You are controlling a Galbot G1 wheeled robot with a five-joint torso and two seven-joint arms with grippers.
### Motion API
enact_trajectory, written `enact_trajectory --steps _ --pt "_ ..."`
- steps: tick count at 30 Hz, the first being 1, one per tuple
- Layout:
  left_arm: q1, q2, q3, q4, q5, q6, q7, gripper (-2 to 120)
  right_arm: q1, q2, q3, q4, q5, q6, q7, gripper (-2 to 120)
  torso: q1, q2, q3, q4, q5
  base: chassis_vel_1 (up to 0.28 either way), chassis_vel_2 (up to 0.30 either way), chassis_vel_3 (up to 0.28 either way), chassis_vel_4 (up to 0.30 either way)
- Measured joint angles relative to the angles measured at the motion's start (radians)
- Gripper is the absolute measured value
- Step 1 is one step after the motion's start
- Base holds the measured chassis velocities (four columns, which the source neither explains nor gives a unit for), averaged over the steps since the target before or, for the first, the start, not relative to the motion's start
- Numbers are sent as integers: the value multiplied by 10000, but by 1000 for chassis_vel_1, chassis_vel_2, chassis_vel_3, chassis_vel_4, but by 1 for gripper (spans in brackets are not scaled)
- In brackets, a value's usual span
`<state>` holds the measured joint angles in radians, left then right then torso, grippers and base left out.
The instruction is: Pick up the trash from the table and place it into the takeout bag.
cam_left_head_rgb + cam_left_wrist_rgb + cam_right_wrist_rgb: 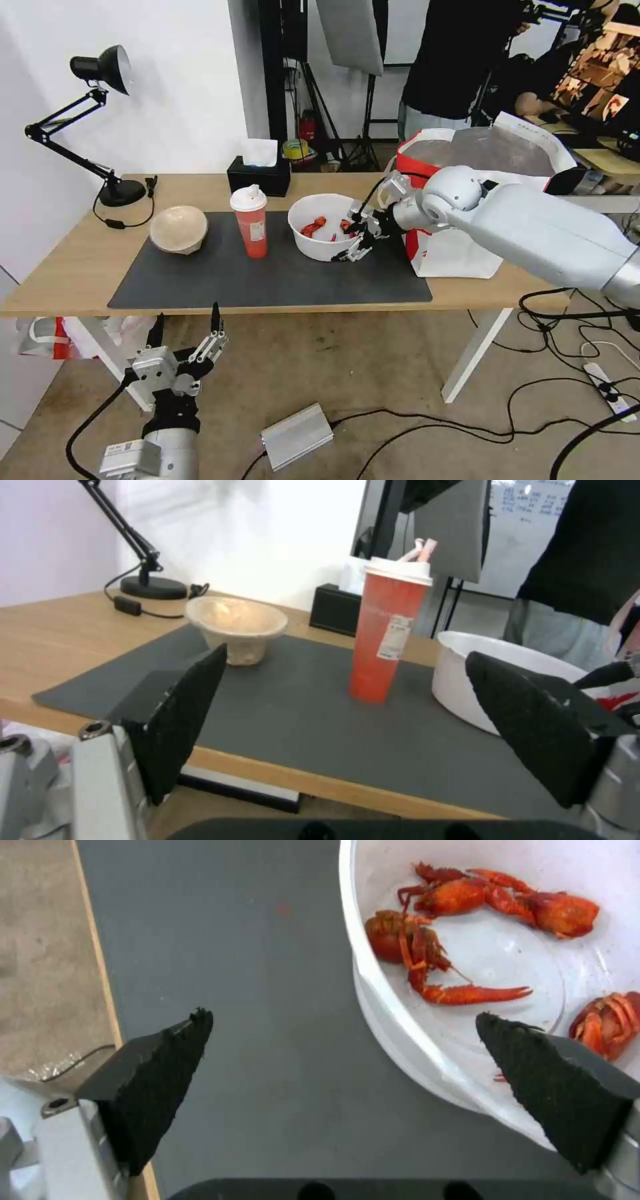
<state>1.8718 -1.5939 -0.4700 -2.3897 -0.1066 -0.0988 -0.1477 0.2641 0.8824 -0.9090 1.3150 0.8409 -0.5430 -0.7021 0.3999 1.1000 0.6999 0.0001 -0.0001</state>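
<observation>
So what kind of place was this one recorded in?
Most likely a lab or studio set up as a mock desk, not a home. Behind the table stand light stands with a softbox, loose cables and a power strip lie across the floor, and a monitor sits at the right.

Recording studio or lab, softbox panel [351,33] on stand, loose cables [567,400] on concrete floor, monitor [603,73]
</observation>
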Motion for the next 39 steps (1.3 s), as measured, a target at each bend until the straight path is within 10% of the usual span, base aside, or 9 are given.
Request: enact_trajectory --steps 39 --pt "-27 9 -9 72 3 56 9 95 -807 1296 733 -1454 -830 471 -143 100 0 0 1 0 1 0 0 0 0"
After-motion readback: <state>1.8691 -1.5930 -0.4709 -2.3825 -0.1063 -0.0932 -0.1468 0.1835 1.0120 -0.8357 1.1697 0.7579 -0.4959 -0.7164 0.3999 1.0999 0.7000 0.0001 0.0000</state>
